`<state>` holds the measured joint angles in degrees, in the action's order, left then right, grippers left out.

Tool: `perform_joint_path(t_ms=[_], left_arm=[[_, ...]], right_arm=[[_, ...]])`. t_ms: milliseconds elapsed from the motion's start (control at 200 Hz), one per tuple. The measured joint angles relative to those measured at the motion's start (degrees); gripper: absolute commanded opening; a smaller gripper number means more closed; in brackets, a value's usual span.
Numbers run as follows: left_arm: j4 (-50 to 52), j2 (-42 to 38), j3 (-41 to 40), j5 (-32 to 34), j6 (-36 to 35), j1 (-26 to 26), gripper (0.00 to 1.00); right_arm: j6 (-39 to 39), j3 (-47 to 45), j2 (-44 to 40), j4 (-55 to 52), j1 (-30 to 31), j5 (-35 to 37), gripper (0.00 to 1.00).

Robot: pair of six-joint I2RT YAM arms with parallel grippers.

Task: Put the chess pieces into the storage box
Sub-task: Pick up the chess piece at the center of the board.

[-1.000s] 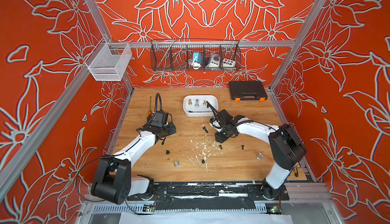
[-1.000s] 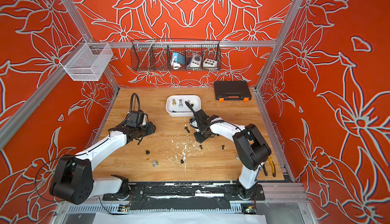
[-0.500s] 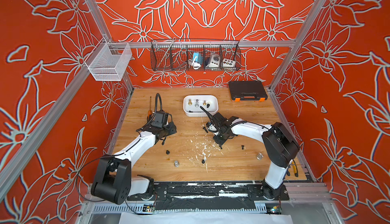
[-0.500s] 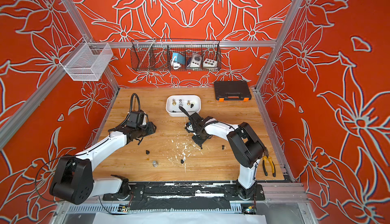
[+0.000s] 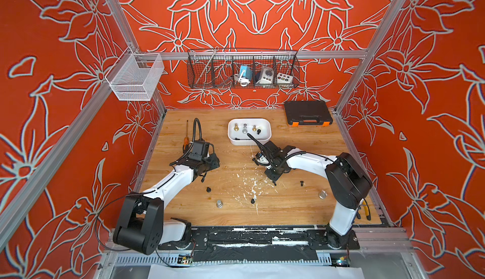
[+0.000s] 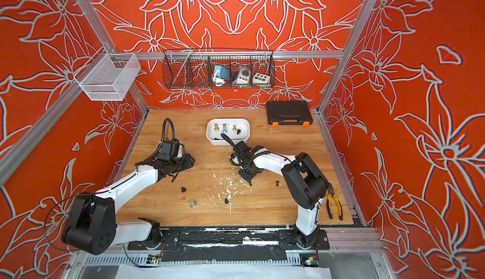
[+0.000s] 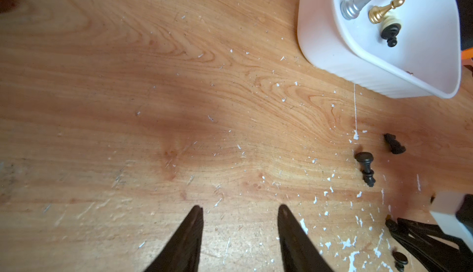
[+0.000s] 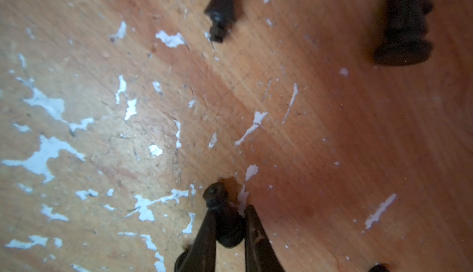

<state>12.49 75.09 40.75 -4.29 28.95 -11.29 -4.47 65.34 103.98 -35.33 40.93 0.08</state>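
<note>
Right gripper (image 8: 229, 210) pinches a small black knob-topped chess piece (image 8: 216, 196) low at the scuffed wooden bench (image 8: 332, 142). Best lift it straight up, grip firm, then carry it to the white rounded plastic storage box (image 5: 236, 141) nearby.

Left hand (image 7: 239, 208) is hovering, fingers (image 7: 186, 237) parted, arm stretching forward — right hand (image 8: 230, 211) is pinching a black chess piece (image 8: 216, 196), wrist tilting down.

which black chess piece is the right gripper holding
The round-topped black piece pinched in the right gripper; several other black pieces lie loose on the table.
</note>
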Motion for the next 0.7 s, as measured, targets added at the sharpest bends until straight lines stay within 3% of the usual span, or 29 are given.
perform_joint_path(t_ms=[370,701], left_arm=[[-1.73,-0.59,-1.01,-0.11,0.07,-0.02,0.48],[-4.74,-0.70,-1.53,-1.18,0.44,0.00,0.48]], right_arm=[[2.25,2.62,-0.28,0.09,-0.09,-1.03,0.15],[3.85,24.13,2.49,2.10,-2.43,-2.84,0.15]])
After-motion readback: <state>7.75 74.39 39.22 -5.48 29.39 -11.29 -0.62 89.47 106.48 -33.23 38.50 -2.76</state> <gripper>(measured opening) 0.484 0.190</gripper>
